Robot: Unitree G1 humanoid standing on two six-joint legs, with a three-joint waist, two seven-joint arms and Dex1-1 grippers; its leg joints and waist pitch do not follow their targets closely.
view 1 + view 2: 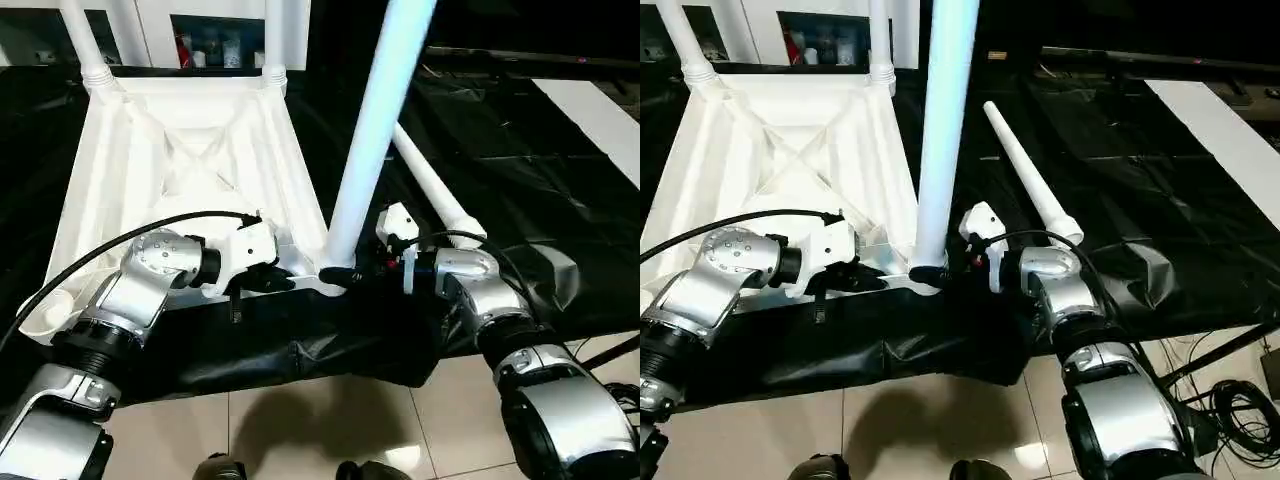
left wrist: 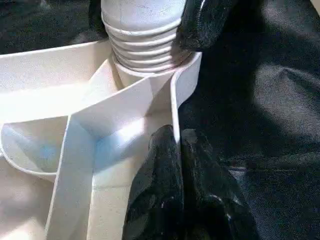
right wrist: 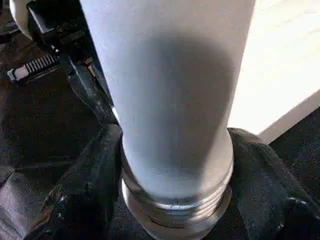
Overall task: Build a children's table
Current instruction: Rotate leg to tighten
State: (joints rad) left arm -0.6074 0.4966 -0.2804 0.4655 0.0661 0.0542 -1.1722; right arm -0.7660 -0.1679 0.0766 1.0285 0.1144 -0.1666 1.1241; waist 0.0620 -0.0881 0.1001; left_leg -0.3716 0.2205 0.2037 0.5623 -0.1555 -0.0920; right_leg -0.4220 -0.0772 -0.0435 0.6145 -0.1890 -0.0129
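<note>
Standing upside down on the black-draped work table (image 1: 520, 150): the white plastic rectangular table top (image 1: 180, 150), ribbed underside up. Already carrying two white tube legs (image 1: 85, 40) in the far corner sockets. Rising from the near right corner socket (image 2: 150, 80): a third tall white tapered tube leg (image 1: 370, 130), its threaded base (image 2: 142, 42) not yet fully down, several ridges bare above the socket. Lying loose on the drape just right of the top: the fourth white tapered leg (image 1: 430, 185).

Left gripper (image 1: 262, 282): clenched, black fingers together, pressed at the top's near rim beside that socket, steadying it. Right gripper (image 1: 345, 272): grasping the third leg low down, a finger (image 3: 85, 195) on each side of the threaded collar.

Risks, as a judgement: cross-threading if the leg tilts while being turned, since it leans slightly; jamming or stripping the soft plastic ridges under force; dragging the light top along the slippery drape if the left brace slips off the thin rim; toppling the leg if let go before the threads bite.
</note>
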